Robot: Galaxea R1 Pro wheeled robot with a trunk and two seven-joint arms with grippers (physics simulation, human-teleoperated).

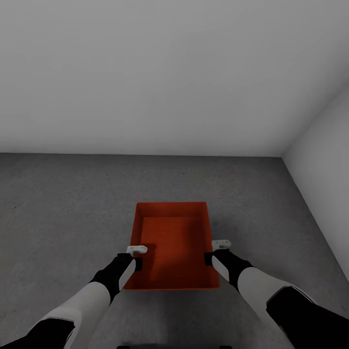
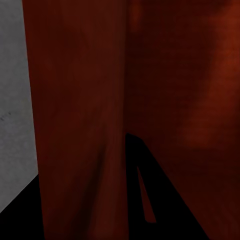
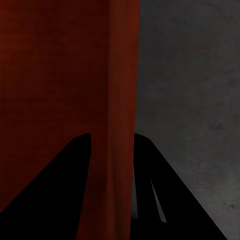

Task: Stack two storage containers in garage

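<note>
Both arms wore glossy white shells over the forearms, with matte black sleeves at the wrists. The left gripper [image 1: 137, 257] and right gripper [image 1: 217, 251] carried small pale-grey brackets above black fingers [image 3: 60, 175], tapered and flat.

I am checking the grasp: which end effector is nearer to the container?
Neither: the left end effector straddles the left wall of the container, and the right end effector straddles its right wall; both touch it.
</note>
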